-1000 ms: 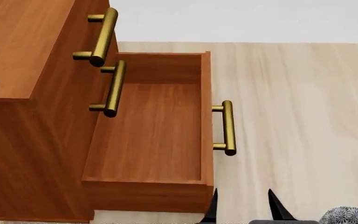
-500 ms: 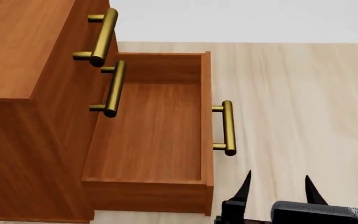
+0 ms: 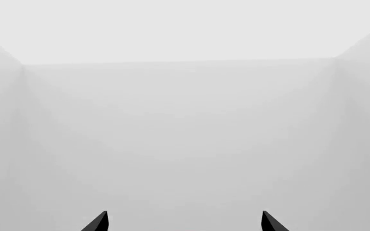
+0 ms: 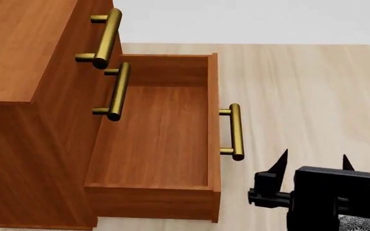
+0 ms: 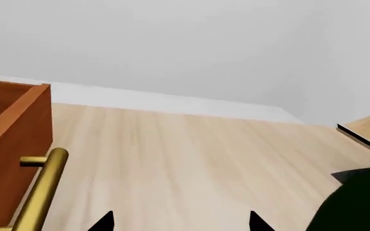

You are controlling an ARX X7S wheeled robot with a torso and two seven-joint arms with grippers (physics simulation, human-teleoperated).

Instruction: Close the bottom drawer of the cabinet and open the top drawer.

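Head view: bottom drawer (image 4: 152, 144) stands pulled fully out of the cabinet (image 4: 18, 120); top drawer (image 4: 82, 29) sits closed. Right hand (image 4: 313, 161) is spread open and empty, near the bottom drawer's handle (image 4: 236, 132) without touching. Left hand (image 3: 183, 221) is likewise open, holding nothing.

The bottom drawer (image 4: 165, 139) stands pulled well out of the cabinet (image 4: 24, 144), its brass handle (image 4: 235, 132) jutting over the tabletop (image 4: 300, 96). Bare tabletop lies open beyond that handle, where the right hand (image 4: 313, 161) hovers with fingers apart, near the handle but clear of it. The upper two handles overhang the drawer's inner edge.
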